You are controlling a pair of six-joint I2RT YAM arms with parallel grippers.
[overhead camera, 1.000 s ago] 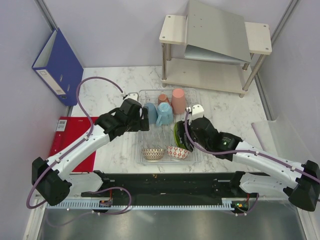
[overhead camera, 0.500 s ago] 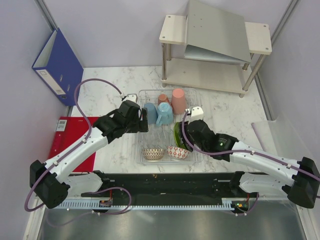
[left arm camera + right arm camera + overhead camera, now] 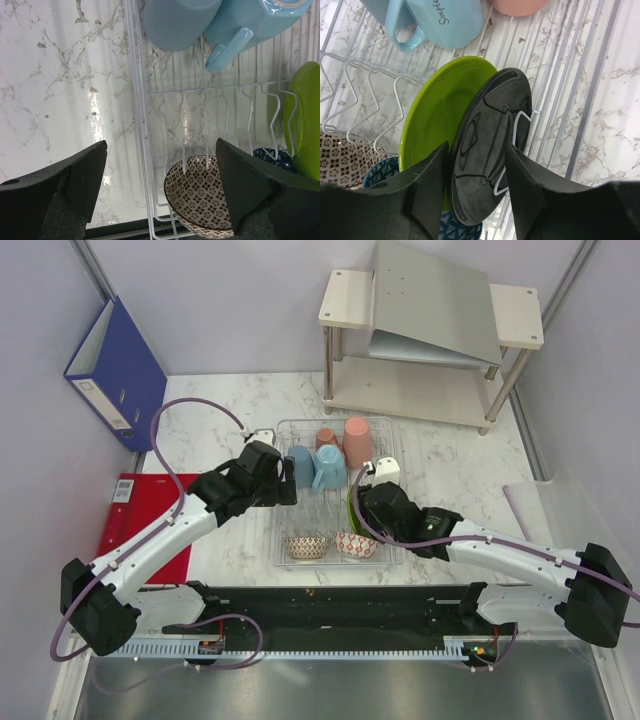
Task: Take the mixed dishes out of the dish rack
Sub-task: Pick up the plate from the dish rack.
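Observation:
The dish rack holds two light-blue cups, two salmon-pink cups, two patterned bowls and upright plates. My right gripper straddles the black plate. Its left finger stands between that plate and the lime-green plate. A gap with a wire prong remains at its right finger, so it is still closing. My left gripper hangs wide open over the rack's left rim, above the brown-white bowl, holding nothing.
A beige two-tier shelf stands behind the rack. A blue binder leans at the back left and a red folder lies on the left. A black strip runs along the near edge.
My right gripper has slid down over the plates, and its jaws have narrowed around the black plate. The left arm has hardly moved.

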